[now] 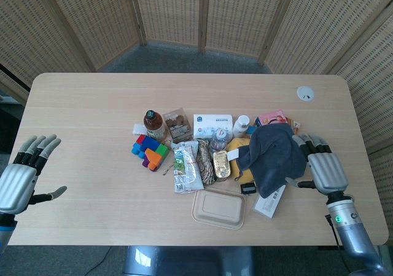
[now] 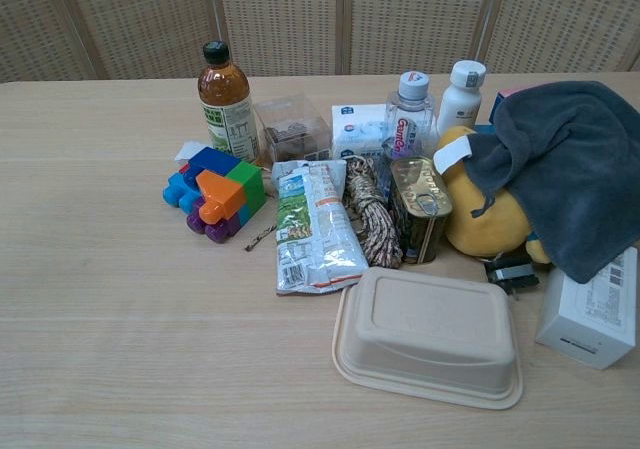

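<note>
Both my hands hold nothing, fingers spread — my right hand (image 1: 324, 170) hovers just beside the dark grey-blue cloth (image 1: 277, 155) draped over the yellow object (image 2: 487, 221). I'd reach in low and pinch its near edge — my left hand (image 1: 21, 176) stays clear.

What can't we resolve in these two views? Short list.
- Yellow object: mostly under the dark grey cloth in both views; what it is stays unclear.
- Right hand: outside the chest view; head view cannot settle whether its fingers touch the cloth.
- Left hand: head view only, wrist cut by the edge.
- White box: partly covered by the cloth, print too small.
</note>
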